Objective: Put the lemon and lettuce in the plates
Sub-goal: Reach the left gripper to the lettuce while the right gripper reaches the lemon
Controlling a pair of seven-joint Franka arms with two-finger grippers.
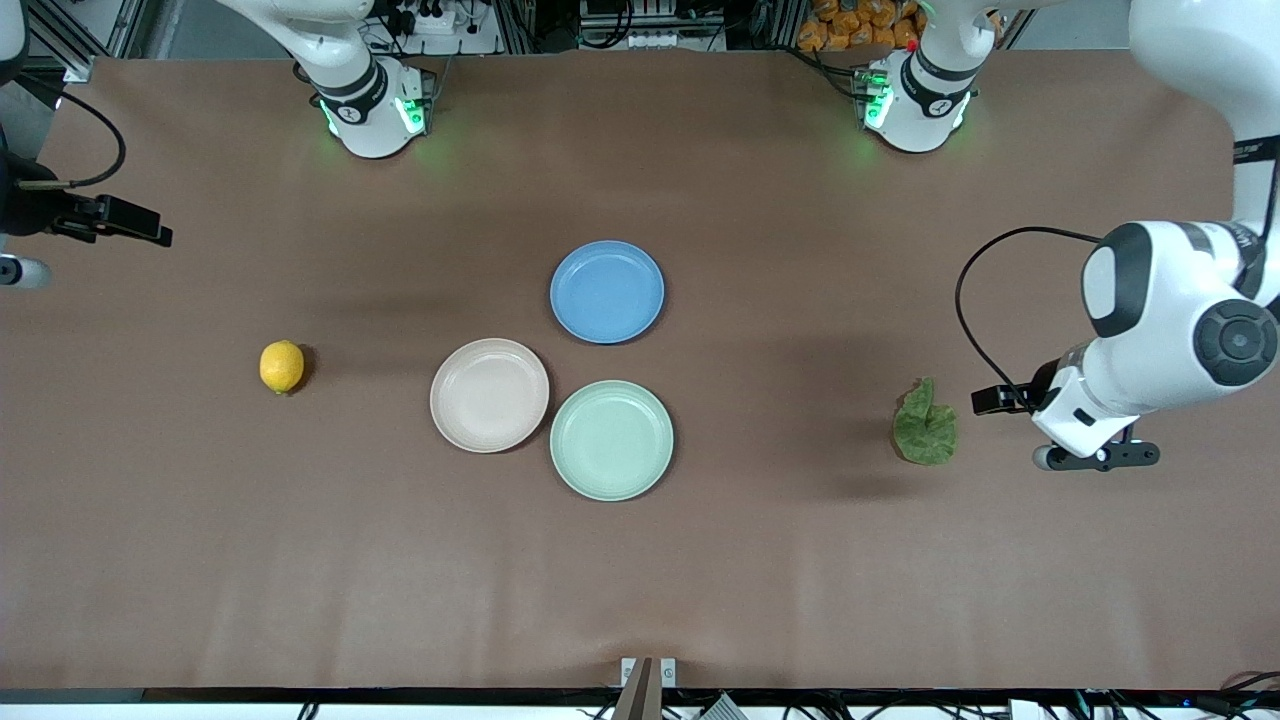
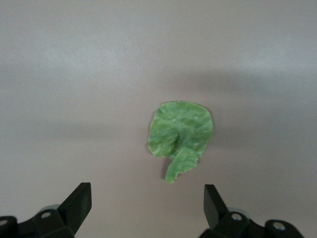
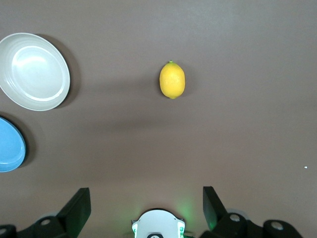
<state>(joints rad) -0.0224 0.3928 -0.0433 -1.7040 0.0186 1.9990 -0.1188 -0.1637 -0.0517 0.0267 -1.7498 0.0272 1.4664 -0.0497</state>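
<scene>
The yellow lemon [image 1: 282, 366] lies on the brown table toward the right arm's end; it also shows in the right wrist view [image 3: 172, 80]. The wrinkly green lettuce [image 1: 925, 425] lies toward the left arm's end and shows in the left wrist view [image 2: 181, 136]. The beige-pink plate [image 1: 489, 394] and the mint green plate [image 1: 611, 439] sit side by side mid-table, both empty. My left gripper [image 2: 147, 208] [image 1: 1075, 430] is open and empty, up over the table beside the lettuce. My right gripper [image 3: 147, 208] is open and empty, high over the right arm's end [image 1: 60, 215].
An empty blue plate [image 1: 607, 291] sits farther from the front camera than the two pale plates, close to both. The right wrist view shows it [image 3: 10, 145] and the beige-pink plate [image 3: 33, 71]. The arm bases [image 1: 372, 105] stand at the table's top edge.
</scene>
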